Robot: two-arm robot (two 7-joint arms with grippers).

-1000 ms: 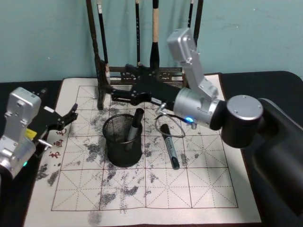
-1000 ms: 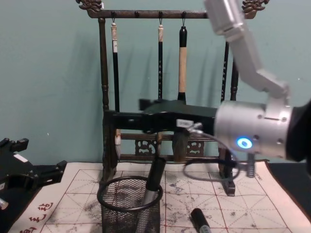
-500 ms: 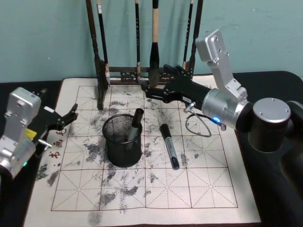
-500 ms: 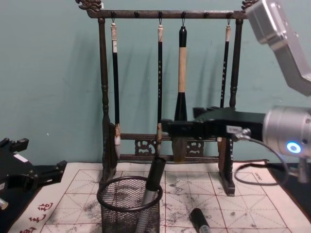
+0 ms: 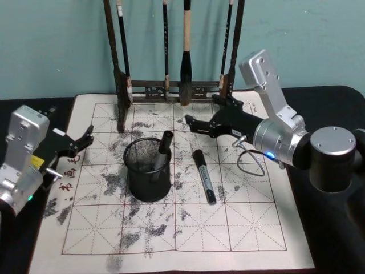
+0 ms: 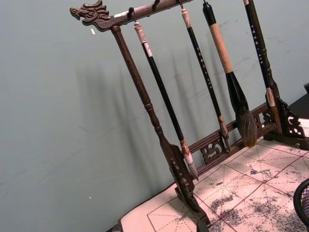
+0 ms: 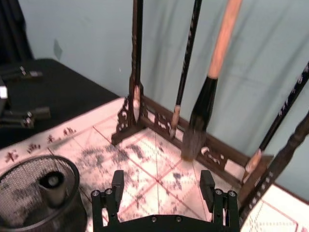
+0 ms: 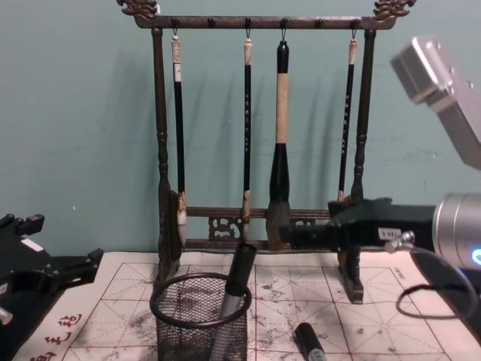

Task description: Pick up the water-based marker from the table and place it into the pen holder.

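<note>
Head view: black water-based marker (image 5: 203,176) lies on the ink-stained gridded mat (image 5: 239,228), long axis near-far, just near of the spread, empty right end effector (image 5: 199,109) and right of the black wire-mesh pen holder (image 5: 132,178). The left end effector (image 5: 71,123), also spread, is parked far left, and the mat's red characters (image 5: 69,171) are unreadable. Right wrist view: jaws wide, nothing between, and the holder already carries a grey-barrelled marker (image 7: 52,183). Chest view: the marker's label can't be read.

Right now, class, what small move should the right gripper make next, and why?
Probably lower the right gripper onto the marker lying on the mat, right of the pen holder: the gripper hangs open and empty beyond it, the left gripper parked far left.
</note>
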